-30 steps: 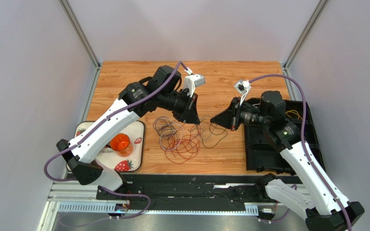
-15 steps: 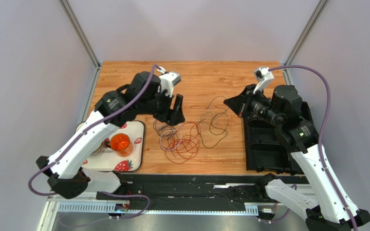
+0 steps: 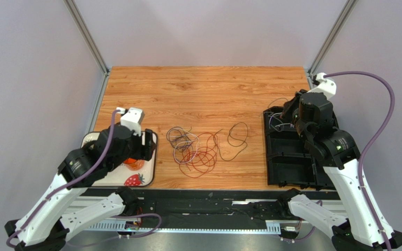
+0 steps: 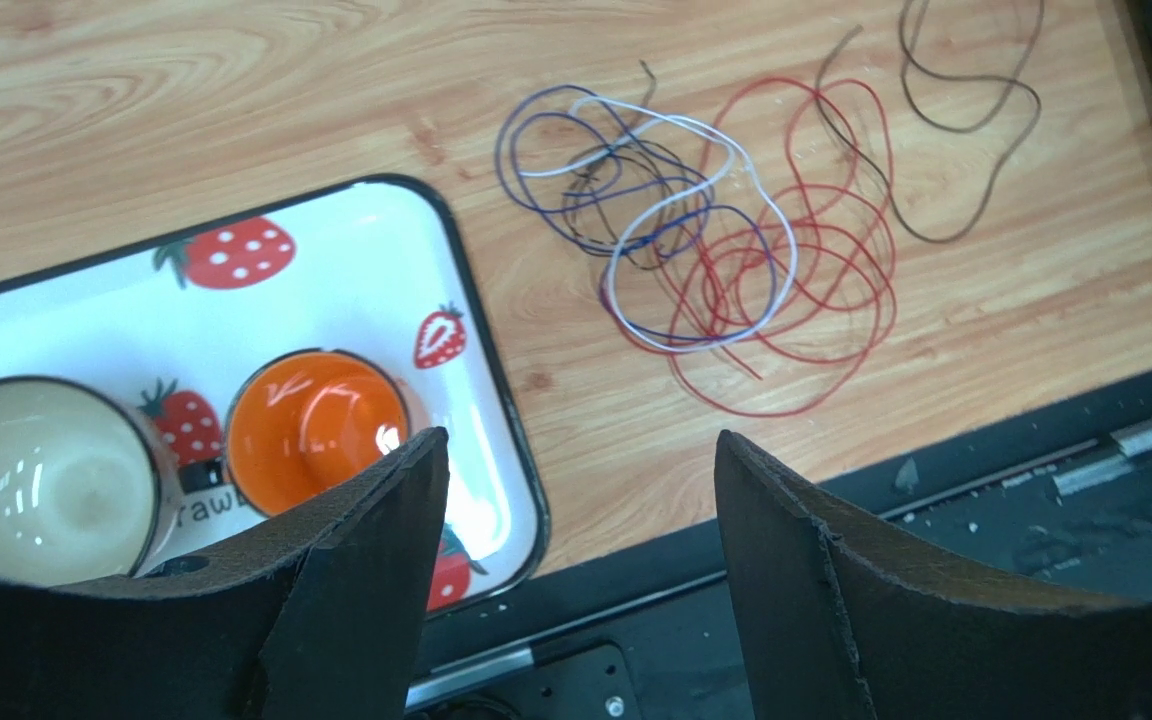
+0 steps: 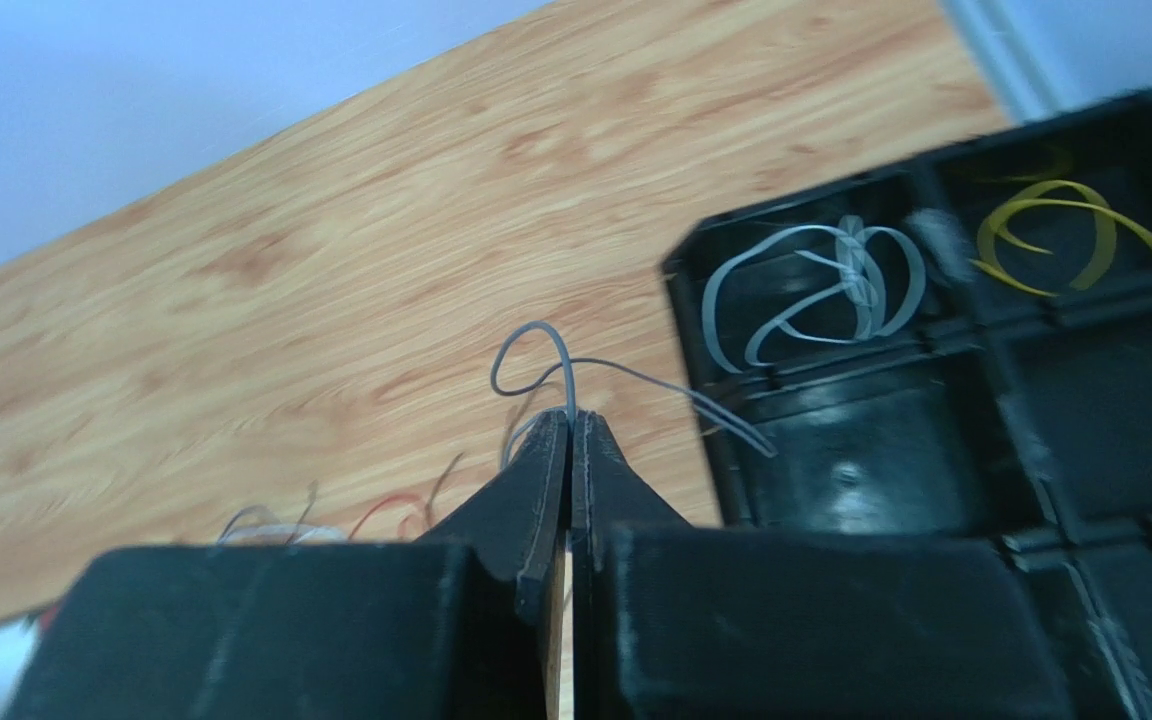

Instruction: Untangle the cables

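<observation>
At the black tray's far-left corner, right gripper clamps a grey cable, plain only in its wrist view; left gripper apart.

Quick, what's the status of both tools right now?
Left tool: open, holding nothing.
Right tool: closed, pinching a grey cable.

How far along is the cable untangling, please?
Done: a grey coil and a yellow cable lie in separate compartments of the black tray. In hand: the right gripper is shut on another grey cable. Left: the red, white and blue tangle and a dark cable on the table; the left gripper is open.
</observation>
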{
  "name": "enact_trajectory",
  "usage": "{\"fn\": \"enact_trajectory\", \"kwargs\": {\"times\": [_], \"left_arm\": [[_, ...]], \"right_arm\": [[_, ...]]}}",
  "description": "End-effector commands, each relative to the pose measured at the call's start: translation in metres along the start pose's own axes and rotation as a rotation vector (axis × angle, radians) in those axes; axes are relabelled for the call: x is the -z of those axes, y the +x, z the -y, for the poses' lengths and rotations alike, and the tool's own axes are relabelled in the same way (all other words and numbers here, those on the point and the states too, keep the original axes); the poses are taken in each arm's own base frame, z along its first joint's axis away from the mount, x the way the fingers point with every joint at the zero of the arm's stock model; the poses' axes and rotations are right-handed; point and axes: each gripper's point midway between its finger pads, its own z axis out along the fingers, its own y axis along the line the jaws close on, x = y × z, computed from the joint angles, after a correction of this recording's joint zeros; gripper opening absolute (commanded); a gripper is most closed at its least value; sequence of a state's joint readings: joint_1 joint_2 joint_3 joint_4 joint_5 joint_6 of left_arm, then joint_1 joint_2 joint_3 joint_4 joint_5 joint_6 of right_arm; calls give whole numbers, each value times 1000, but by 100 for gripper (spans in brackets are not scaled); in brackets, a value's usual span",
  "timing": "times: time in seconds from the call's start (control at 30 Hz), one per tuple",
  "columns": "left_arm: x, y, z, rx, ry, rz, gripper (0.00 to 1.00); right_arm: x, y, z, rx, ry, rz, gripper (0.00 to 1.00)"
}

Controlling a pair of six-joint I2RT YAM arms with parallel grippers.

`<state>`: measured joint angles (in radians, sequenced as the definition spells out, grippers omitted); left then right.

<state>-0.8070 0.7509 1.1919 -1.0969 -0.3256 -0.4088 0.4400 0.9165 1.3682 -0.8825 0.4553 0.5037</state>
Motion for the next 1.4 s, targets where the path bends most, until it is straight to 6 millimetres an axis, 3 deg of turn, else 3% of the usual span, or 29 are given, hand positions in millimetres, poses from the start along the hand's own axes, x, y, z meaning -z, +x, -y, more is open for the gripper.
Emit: {"fn": "enact_trajectory", "kwargs": {"times": [0.0, 0.23, 0.4, 0.43, 0.5, 0.57, 0.8, 0.83, 1.1, 1.37], "left_arm": [[5, -12, -22, 56, -90, 140, 73], [-8, 19, -28, 79, -102, 110, 72], [-9, 20, -22, 72, -48, 157, 72], [-10, 20, -24, 73, -56, 157, 72], [-11, 21, -25, 78, -66, 155, 72], [-12, 21, -26, 76, -76, 149, 72], [-14, 22, -28, 75, -95, 138, 71], [-15, 22, -27, 73, -92, 137, 71], [-18, 24, -24, 65, -81, 124, 71], [-17, 25, -24, 66, -79, 126, 70]], "right_arm": [[15, -27, 59, -67, 318, 156, 0], [20, -46, 92, -63, 503, 251, 0], [-4, -45, 107, -105, 542, 212, 0], [-9, -45, 122, -128, 590, 204, 0], [-14, -43, 131, -160, 607, 190, 0], [-16, -45, 144, -174, 661, 195, 0], [-7, -59, 160, -183, 752, 243, 0], [-4, -61, 170, -194, 789, 251, 0], [-4, -42, 202, -256, 871, 215, 0], [-19, -14, 229, -316, 918, 152, 0]]}}
